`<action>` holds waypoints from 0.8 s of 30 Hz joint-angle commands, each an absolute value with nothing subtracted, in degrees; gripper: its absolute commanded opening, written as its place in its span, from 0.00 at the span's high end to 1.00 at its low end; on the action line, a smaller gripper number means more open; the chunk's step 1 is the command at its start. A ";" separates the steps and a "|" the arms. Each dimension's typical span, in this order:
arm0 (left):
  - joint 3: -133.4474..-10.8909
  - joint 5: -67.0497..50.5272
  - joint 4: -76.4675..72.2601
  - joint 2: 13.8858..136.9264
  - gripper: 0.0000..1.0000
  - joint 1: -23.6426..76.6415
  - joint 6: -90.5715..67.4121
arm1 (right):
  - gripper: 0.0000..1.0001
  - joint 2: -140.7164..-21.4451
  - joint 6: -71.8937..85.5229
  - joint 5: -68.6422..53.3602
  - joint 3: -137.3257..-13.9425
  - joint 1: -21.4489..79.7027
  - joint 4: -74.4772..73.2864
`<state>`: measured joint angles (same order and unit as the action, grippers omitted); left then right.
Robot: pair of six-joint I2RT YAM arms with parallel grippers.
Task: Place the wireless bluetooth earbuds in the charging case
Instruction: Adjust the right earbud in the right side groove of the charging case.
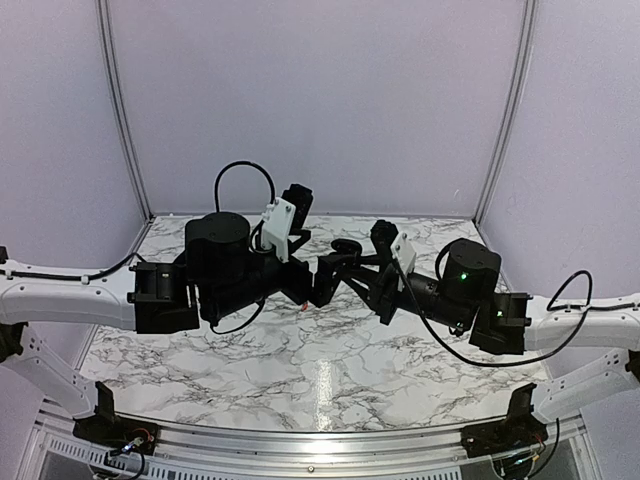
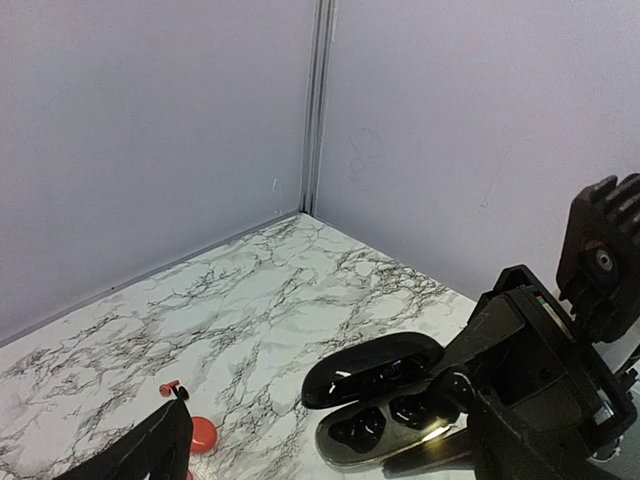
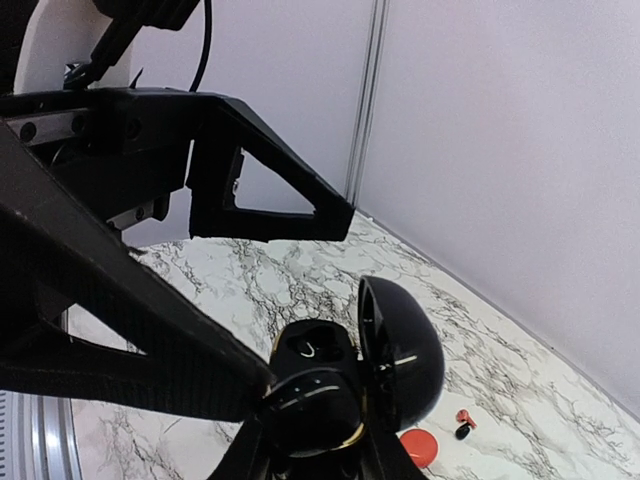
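My right gripper (image 3: 320,455) is shut on the base of the black oval charging case (image 3: 330,385), held up above the marble table with its lid (image 3: 400,350) hinged open. A glossy black earbud (image 3: 310,410) sits at the near well; the far well (image 3: 315,345) looks empty. My left gripper (image 1: 315,280) is open, and one finger (image 3: 150,330) has its tip at that bud. The case also shows in the left wrist view as the open case (image 2: 385,400). On the table lie a loose red earbud (image 3: 464,416) and a small black one (image 3: 461,432).
A round red case (image 3: 418,447), seen again as the red case (image 2: 203,433), lies on the marble table (image 1: 300,370) beside the loose buds. Lilac walls with a metal corner post (image 2: 318,100) close off the back. Both arms meet over the table's middle.
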<state>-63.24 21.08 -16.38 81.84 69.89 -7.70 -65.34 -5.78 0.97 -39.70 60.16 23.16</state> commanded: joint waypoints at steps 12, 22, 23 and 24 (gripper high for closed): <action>-60.75 15.03 -17.57 77.72 0.01 69.34 -5.78 | 1.00 -64.75 -5.54 1.28 -41.70 60.47 23.44; -63.19 15.14 -17.75 80.34 0.01 69.52 -5.15 | 1.00 -65.17 -5.11 0.80 -42.00 60.47 23.09; -63.48 15.31 -17.75 80.67 0.01 69.52 -5.15 | 1.00 -65.21 -5.02 0.72 -42.01 60.47 23.05; -63.61 15.48 -17.75 80.95 0.01 69.52 -5.19 | 1.00 -65.28 -5.01 0.62 -42.13 60.47 23.03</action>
